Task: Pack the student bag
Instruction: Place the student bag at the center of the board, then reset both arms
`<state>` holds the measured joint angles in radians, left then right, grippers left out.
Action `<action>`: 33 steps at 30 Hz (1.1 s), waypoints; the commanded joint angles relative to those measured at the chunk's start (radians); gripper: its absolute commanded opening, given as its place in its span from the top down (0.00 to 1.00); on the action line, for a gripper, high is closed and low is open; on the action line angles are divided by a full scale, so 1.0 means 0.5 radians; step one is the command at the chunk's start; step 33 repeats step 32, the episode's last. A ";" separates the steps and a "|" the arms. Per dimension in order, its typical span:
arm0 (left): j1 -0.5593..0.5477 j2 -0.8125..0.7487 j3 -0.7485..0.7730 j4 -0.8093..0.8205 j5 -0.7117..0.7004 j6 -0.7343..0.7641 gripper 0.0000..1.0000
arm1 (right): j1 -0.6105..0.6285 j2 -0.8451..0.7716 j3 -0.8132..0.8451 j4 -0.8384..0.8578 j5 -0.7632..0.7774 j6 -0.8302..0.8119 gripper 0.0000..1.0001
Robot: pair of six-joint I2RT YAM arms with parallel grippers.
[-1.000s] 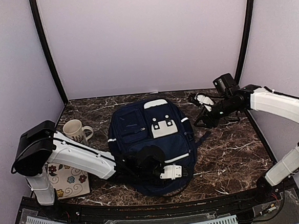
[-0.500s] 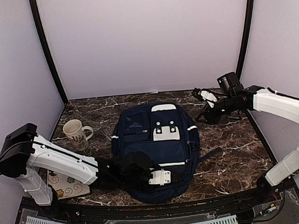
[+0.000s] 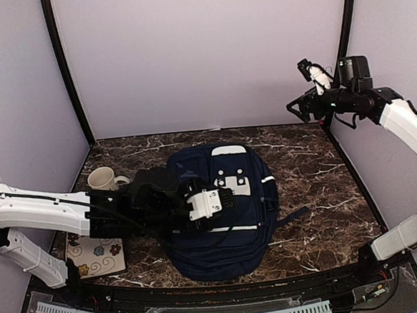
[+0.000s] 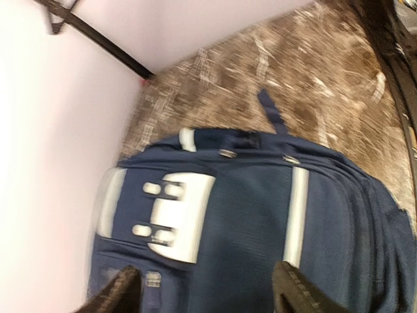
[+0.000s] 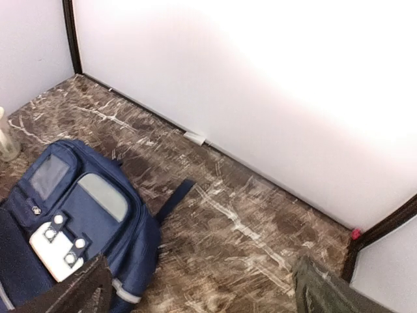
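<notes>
The student bag (image 3: 228,227) lies flat in the middle of the table, navy with white stripes and a white studded patch (image 3: 232,184). My left gripper (image 3: 224,200) hovers over the bag's front, just near the patch. In the left wrist view the bag (image 4: 254,222) fills the lower part of the frame and the left gripper (image 4: 208,293) is open, with only fabric between its fingers (image 4: 120,293). My right gripper (image 3: 305,89) is raised high at the back right, far from the bag. It is open and empty (image 5: 202,293), looking down on the bag's top end (image 5: 71,222).
A cream mug (image 3: 104,179) stands left of the bag. A flowered white notebook (image 3: 97,255) lies near the front left, partly under my left arm. A loose navy strap (image 5: 172,199) trails onto the marble. Walls enclose the table on three sides.
The left gripper moved from the bag's near end up to its middle and opened. The right arm lifted from lower down to high at the back right and opened. The bag shifted slightly.
</notes>
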<state>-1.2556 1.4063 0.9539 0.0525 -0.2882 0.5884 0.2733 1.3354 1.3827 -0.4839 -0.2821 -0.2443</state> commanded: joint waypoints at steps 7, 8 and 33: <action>0.564 -0.329 0.062 0.240 -0.248 -0.259 0.03 | -0.071 -0.289 -0.439 0.409 0.300 0.476 0.00; 0.632 -0.331 0.041 0.300 -0.281 -0.378 0.03 | -0.075 -0.297 -0.536 0.460 0.316 0.512 0.00; 0.911 -0.293 -0.288 0.637 -0.444 -0.908 0.01 | -0.453 -0.460 -1.019 0.884 -0.024 0.746 0.00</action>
